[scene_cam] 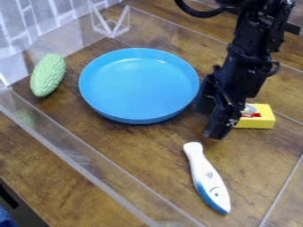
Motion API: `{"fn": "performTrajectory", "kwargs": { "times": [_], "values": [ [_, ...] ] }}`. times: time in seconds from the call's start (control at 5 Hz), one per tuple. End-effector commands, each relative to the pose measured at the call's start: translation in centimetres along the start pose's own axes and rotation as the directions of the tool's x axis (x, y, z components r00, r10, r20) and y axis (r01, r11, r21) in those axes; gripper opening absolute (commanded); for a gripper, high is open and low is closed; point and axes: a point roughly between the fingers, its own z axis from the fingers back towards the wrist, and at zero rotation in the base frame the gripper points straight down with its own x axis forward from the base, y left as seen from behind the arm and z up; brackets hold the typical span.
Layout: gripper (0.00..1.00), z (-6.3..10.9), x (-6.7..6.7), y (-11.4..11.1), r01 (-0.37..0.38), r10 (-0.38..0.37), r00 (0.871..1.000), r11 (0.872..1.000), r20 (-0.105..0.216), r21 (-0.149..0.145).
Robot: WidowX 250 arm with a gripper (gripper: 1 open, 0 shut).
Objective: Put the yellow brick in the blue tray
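Observation:
The yellow brick (257, 116) lies flat on the wooden table at the right, its red-and-white label partly hidden behind the arm. My black gripper (221, 124) points steeply down just left of the brick, at its near-left end. Its jaws stand open; one finger (214, 127) shows close to the table surface, the other is hard to make out against the brick. Nothing is held. The blue tray (138, 84), a large round shallow dish, sits empty to the left of the gripper.
A white-and-blue handheld tool (206, 176) lies in front of the gripper. A green bumpy vegetable (48, 74) rests at the far left. Clear plastic walls (71, 142) border the table at the front left and back.

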Motion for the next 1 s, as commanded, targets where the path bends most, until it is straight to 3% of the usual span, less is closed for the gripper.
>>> {"fn": "performTrajectory", "kwargs": {
  "times": [0.0,0.8],
  "values": [
    [1.0,2.5,0.7,0.0,0.01,-0.013,0.998,0.999,0.056,0.049],
    [1.0,1.9,2.3,0.5,0.017,-0.021,0.997,0.998,0.076,0.061]
  ]
}}
